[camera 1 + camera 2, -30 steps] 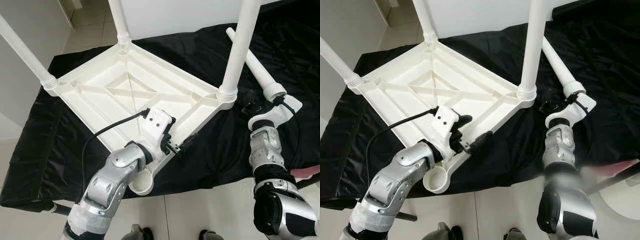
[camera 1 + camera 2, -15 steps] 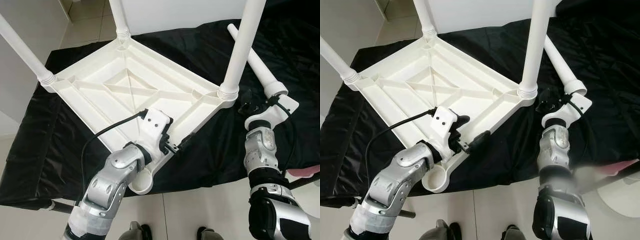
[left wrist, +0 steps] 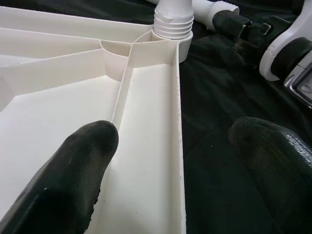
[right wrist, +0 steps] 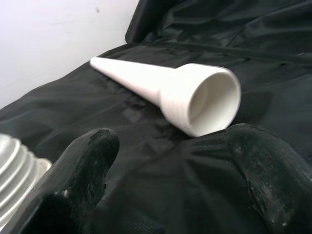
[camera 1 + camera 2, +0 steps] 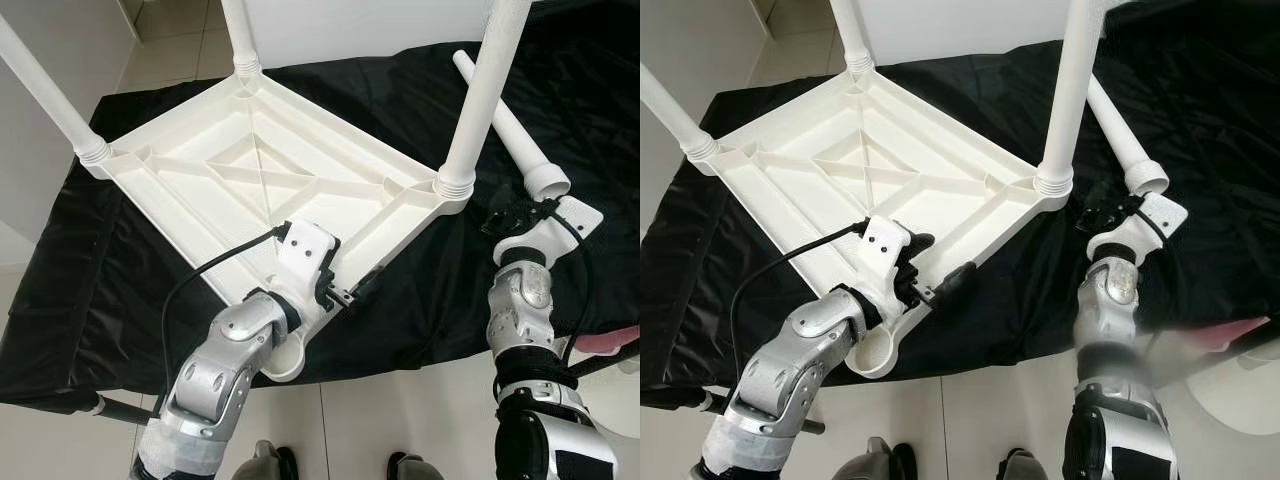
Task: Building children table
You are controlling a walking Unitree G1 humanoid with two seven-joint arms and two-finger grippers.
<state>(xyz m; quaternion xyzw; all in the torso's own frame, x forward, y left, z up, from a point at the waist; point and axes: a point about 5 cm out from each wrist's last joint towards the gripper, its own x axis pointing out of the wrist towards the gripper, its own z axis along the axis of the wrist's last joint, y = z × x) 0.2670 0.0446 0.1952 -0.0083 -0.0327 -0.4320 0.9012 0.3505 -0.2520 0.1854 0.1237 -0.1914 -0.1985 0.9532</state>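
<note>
— Which step was in hand?
— The fourth leg. The upturned white tabletop (image 5: 270,180) lay on the black-draped counter (image 5: 90,290), centre-left of the frame, three legs already standing in their corners and the empty socket (image 5: 285,360) at lower centre. The loose leg (image 5: 505,130) lay at upper right.

— And the claws?
— The left claw (image 3: 173,161) sat spread wide astride the tabletop's rim. The right claw (image 4: 168,161) gaped wide just short of the leg's open end. I'd judge it next had to close round that end.

— Any change?
— The right claw had crept farther from the leg than a second before.
</note>
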